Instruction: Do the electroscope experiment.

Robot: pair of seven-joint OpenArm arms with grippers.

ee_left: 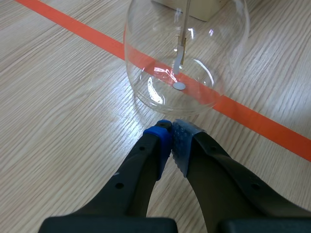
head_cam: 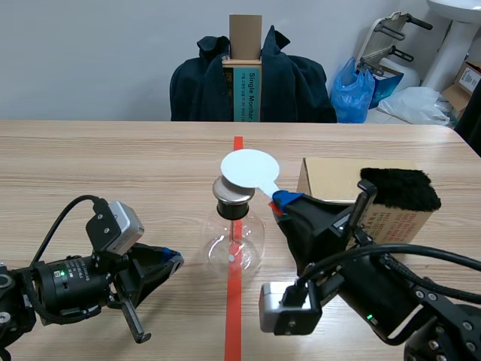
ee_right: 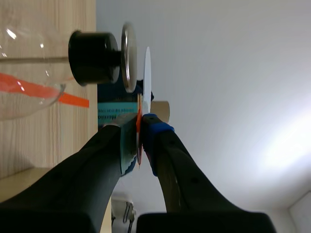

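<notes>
The electroscope is a round glass flask (head_cam: 233,242) standing on the orange tape line, with a black stopper and a metal plate (head_cam: 233,191) on top. In the left wrist view the flask (ee_left: 146,73) shows a thin rod with a leaf (ee_left: 181,56) inside. My left gripper (head_cam: 174,261) is shut on nothing, its tips (ee_left: 171,138) just short of the flask's base. My right gripper (ee_right: 139,131) is shut on the white handle of a white disc paddle (head_cam: 249,169). The white disc (ee_right: 147,73) hangs close over the metal plate (ee_right: 128,57), with a narrow gap showing.
A cardboard box (head_cam: 331,179) stands right of the flask with a black fur pad (head_cam: 402,188) on its right part. Beyond the table's far edge is a chair draped with a dark jacket (head_cam: 293,79). A blue bag (head_cam: 353,90) lies behind.
</notes>
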